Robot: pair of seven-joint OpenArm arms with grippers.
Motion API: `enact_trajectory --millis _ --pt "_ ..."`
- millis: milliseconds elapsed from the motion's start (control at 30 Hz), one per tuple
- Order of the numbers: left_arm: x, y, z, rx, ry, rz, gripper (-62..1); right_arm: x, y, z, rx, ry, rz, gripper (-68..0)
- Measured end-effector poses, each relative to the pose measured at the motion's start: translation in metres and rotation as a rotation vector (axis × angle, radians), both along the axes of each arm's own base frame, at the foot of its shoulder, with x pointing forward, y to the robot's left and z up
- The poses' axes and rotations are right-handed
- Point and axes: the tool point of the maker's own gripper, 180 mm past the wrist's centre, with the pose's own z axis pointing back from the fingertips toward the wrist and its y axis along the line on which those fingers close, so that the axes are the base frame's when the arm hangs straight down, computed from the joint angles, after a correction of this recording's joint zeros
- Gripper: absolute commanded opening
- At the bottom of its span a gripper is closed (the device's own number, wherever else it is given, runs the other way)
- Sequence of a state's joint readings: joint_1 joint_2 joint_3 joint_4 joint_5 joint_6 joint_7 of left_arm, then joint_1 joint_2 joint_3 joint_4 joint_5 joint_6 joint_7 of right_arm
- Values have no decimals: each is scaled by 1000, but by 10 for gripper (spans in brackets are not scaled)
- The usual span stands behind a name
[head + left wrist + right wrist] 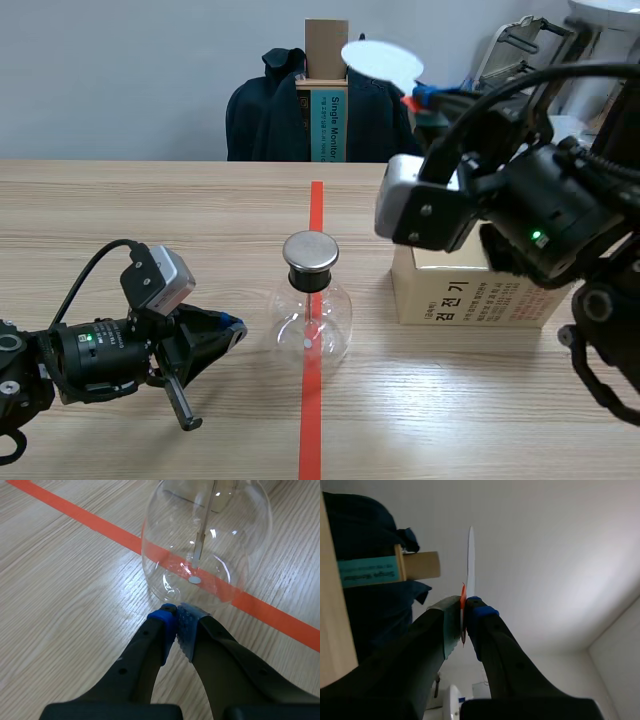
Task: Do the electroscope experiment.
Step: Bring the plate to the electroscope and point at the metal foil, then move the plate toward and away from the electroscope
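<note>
A clear glass flask (312, 318) with a round metal cap (310, 252) stands on the orange-red tape line at the table's middle. My left gripper (232, 330) lies low just left of it, shut on nothing. In the left wrist view its blue pads (168, 622) meet right at the flask's wall (205, 540), where a thin metal strip (200, 545) hangs inside. My right gripper (425, 97) is raised high at the back right, shut on the red handle (463, 600) of a thin white disc (382, 60). That disc (470, 560) shows edge-on above the right fingers.
A cream cardboard box (470, 295) with printed lettering stands right of the flask, partly behind the right arm. A chair with a dark jacket (270, 115) and a brown box (326, 50) stands behind the table's far edge.
</note>
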State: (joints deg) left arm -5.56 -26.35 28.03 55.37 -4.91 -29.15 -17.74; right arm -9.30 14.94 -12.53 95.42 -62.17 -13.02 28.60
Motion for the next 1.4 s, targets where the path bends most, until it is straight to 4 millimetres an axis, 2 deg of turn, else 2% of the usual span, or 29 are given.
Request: enact_trajectory --millis 200,500,767,1067,1400 --pt "0 0 0 1 0 0 -590 -6 9 -34 -44 77 35 -668" --pt "0 0 0 1 0 0 -590 -43 13 -76 -103 192 96 -668" --pt "0 0 0 1 0 0 -590 -50 15 -83 -127 206 109 -668" --pt "0 0 0 1 0 1 -590 -72 34 -89 -186 196 267 -668" --pt "0 0 0 1 0 1 -590 -84 42 -94 -235 192 346 -668"
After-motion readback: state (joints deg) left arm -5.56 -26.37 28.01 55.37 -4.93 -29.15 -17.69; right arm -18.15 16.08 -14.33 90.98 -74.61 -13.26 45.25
